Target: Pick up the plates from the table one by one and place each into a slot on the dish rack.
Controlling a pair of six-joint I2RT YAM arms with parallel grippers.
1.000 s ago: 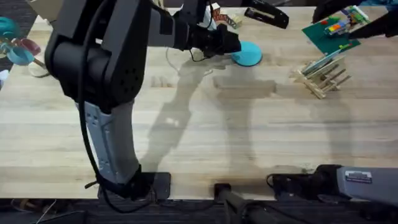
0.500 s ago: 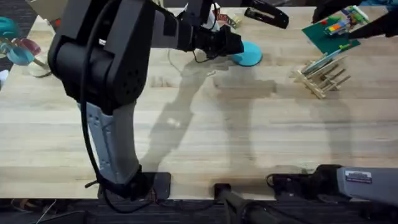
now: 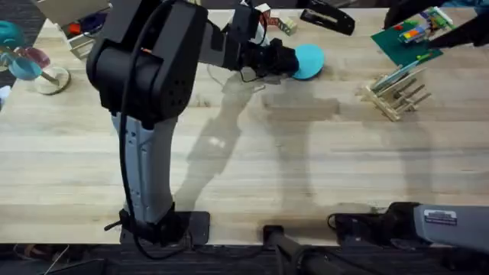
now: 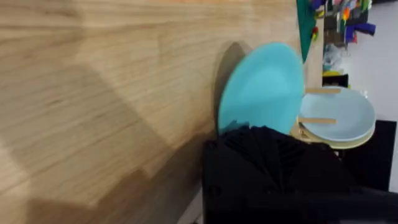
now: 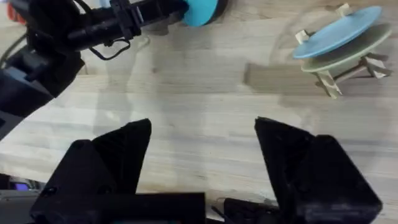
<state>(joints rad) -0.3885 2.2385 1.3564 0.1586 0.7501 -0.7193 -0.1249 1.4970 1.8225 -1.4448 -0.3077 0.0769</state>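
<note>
A: So, starting at the left: what is the left pincer [image 3: 284, 58] doing?

B: It reaches across the far side of the tabletop [image 3: 252, 153] and looks clamped on the near rim of the turquoise plate [image 3: 309, 61]. From the wrist, that plate stands tilted, its far edge low over the wood, its shadow just beside it.

A: What worries you?

B: The hold is on the rim alone. I judge the plate could swing or slip out during the carry, or catch its low edge on the wood.

A: And further right?

B: The dish rack [image 3: 393, 90] already carries a light blue plate [image 5: 339, 31] over a cream plate [image 5: 345, 53], both leaning. A third going in at the wrong angle may knock them, or push the light rack along.

A: The right pincer [image 5: 202, 124]?

B: Fingers spread apart, holding nothing, near its base, well away from the rack.
</note>
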